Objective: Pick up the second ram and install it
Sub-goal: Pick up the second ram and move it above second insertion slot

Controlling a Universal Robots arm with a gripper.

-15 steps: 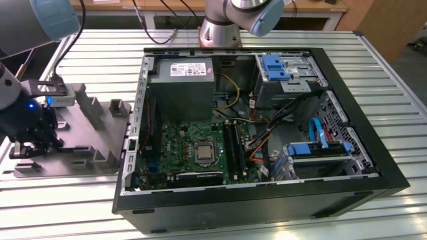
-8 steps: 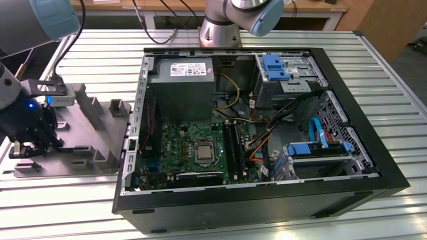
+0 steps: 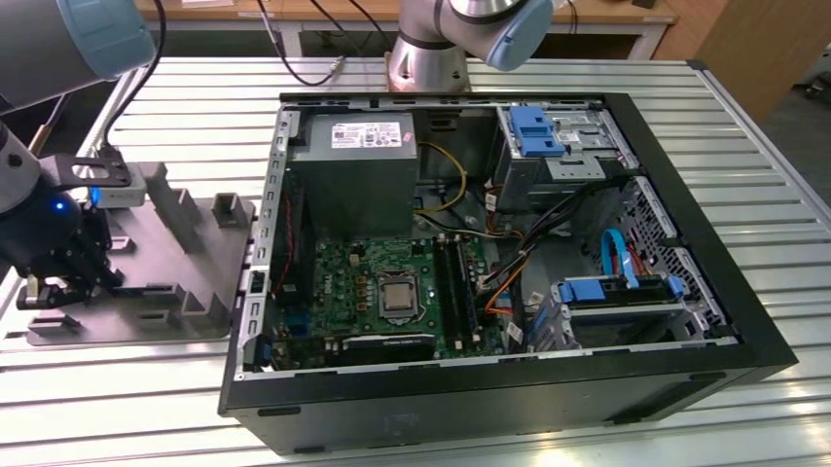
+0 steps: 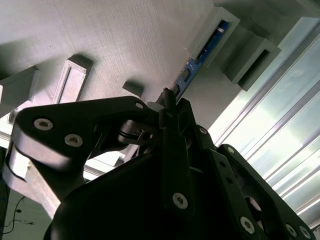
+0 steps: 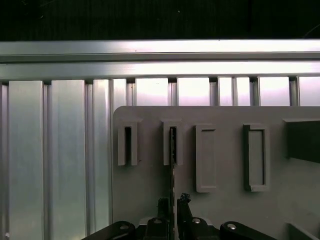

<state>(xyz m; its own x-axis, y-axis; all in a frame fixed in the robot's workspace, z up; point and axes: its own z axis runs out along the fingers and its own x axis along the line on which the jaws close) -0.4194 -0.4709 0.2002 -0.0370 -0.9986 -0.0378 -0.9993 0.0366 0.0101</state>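
One ram stick [image 5: 172, 150] between the gripper's fingers
Its fingers [image 5: 183, 202] are slightly open around the ram stick where it stands on edge in a slot of the grey holder tray [image 3: 169, 243], at the exterior view's left of the open computer case [image 3: 520, 389].

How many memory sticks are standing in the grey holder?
1. The memory stick stands on edge in the grey holder, just ahead of the claw. More could be hidden from these views.
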